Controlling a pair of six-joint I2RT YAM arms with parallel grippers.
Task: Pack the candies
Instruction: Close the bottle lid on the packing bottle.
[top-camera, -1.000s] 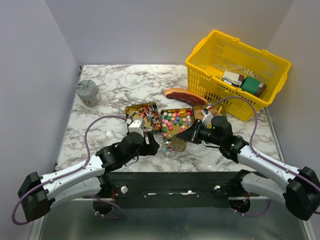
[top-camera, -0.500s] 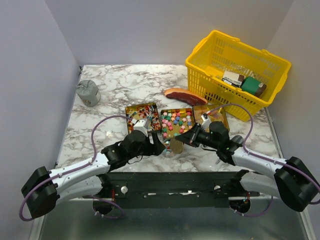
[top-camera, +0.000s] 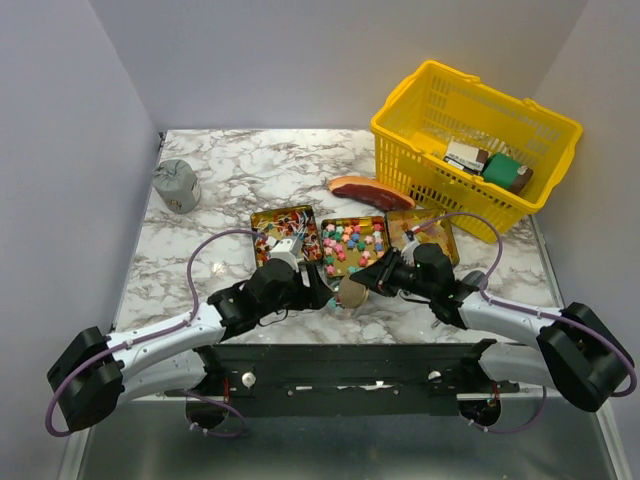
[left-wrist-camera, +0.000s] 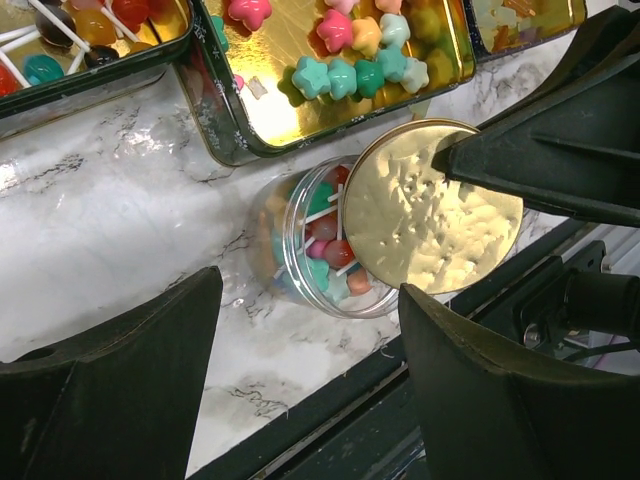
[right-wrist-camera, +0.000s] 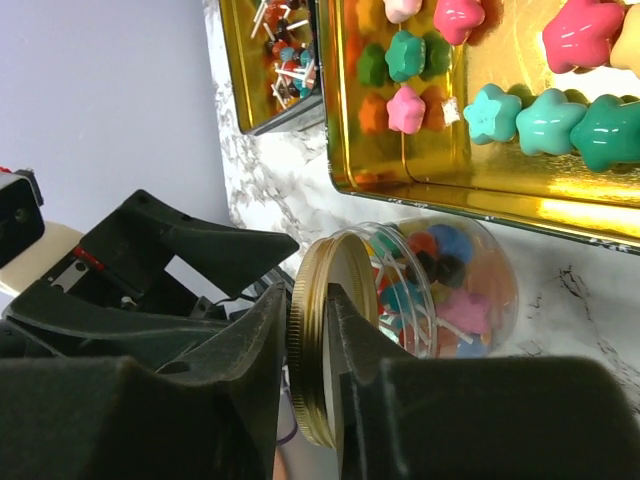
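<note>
while the right gripper (right-wrist-camera: 310, 305) is clamped narrowly on a round gold lid (left-wrist-camera: 432, 220), one finger on each face, the lid stands on edge in the right wrist view, its flat faces turned sideways and one face toward a clear round plastic jar (left-wrist-camera: 312, 250) just beside it. from the left wrist the lid's broad face is tilted up and overlaps the right part of the jar's mouth without sitting flat on it. the jar holds candies (right-wrist-camera: 440, 285) in red, teal, pink and blue, their thin white sticks pointing several ways. whether the jar stands fully upright i cannot tell. it rests on the marbled white tabletop (top-camera: 240, 160), just in front of the near end of a gold rectangular tin tray (left-wrist-camera: 225, 110) of pastel star-shaped sweets (left-wrist-camera: 345, 75).

the left gripper (left-wrist-camera: 310, 290) hangs over the jar with its fingers spread wide, holding nothing.

beside the star tray on the left lies a second gold tray (left-wrist-camera: 90, 85) of red, blue and white stick sweets (top-camera: 283, 235), and on the right a third gold tray (top-camera: 440, 232). all three trays lie side by side, long axes running from the near edge away toward the far wall.
</note>
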